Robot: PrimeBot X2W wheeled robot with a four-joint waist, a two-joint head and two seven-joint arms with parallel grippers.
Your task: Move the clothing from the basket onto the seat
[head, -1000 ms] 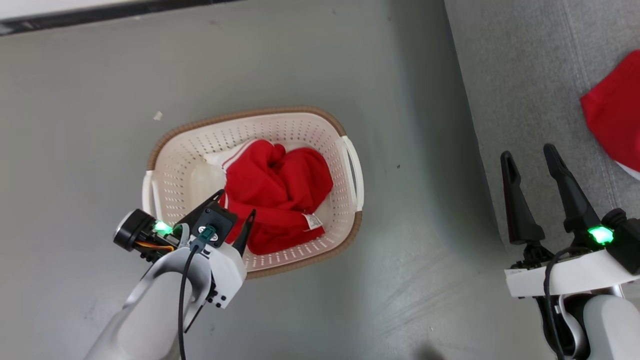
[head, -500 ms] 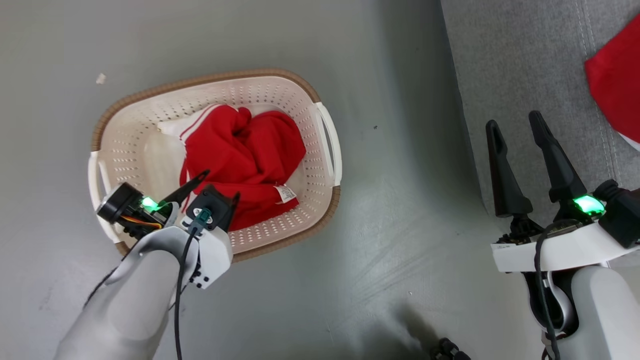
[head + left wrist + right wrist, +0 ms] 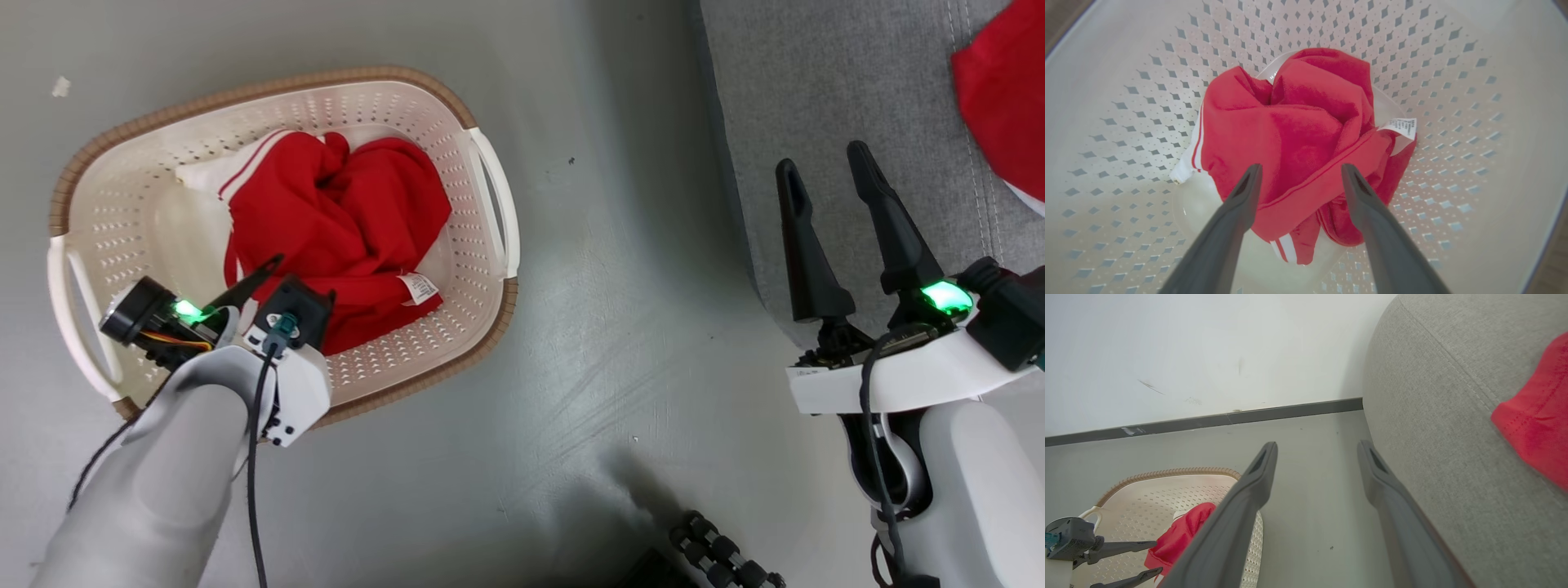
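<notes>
Left wrist view shows left claw (image 3: 1301, 168) spread above clothing (image 3: 1290, 118).

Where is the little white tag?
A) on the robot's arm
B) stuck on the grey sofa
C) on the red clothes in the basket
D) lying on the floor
C: the white tag sticks out of the red clothes bundled inside the basket.
</notes>
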